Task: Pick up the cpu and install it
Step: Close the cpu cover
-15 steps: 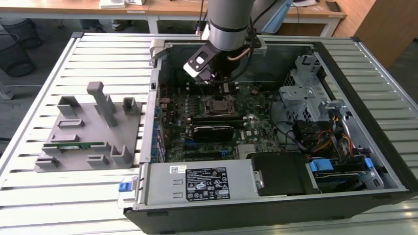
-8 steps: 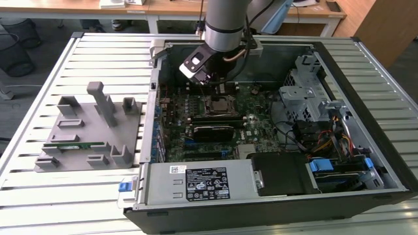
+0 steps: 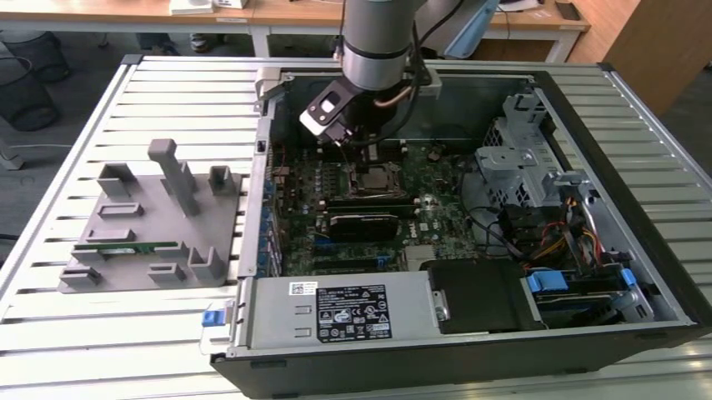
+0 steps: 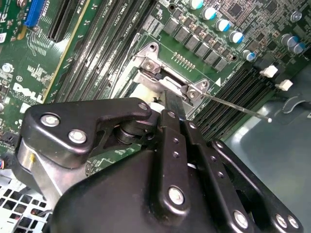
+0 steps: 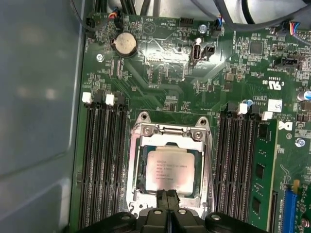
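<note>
One cpu (image 3: 383,176) sits in its socket (image 5: 134,165), just above centre of the exterior view; jaws pinched together, empty, tips over its edge.

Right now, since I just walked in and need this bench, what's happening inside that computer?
The robot arm reaches into the open computer case. Its gripper, shut, is at the edge of the cpu, which lies flat inside the metal socket frame on the motherboard.
</note>
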`<state>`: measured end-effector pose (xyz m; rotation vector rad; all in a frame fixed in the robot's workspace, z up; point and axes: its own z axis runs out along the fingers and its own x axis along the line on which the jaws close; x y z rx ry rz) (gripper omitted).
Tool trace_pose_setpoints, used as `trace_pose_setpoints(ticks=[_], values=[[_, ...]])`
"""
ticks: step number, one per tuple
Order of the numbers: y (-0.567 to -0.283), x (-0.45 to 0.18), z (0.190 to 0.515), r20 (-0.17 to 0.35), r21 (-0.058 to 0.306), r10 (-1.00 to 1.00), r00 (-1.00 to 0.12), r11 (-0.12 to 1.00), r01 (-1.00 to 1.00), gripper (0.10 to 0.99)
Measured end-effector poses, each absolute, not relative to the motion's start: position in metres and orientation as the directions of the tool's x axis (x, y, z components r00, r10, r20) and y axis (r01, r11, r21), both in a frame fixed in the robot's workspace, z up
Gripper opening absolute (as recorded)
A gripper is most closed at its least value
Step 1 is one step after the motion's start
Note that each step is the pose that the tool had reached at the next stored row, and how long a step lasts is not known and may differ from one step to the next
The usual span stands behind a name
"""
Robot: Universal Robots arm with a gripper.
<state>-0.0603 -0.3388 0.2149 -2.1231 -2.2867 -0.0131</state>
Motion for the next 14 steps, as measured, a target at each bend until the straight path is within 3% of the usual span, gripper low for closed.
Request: trace_pose_setpoints(ticks=[14], values=[[-0.3382, -0.0626, 0.2057, 0.021, -0.008, 0.997, -0.074, 0.074, 0.997, 0.106]])
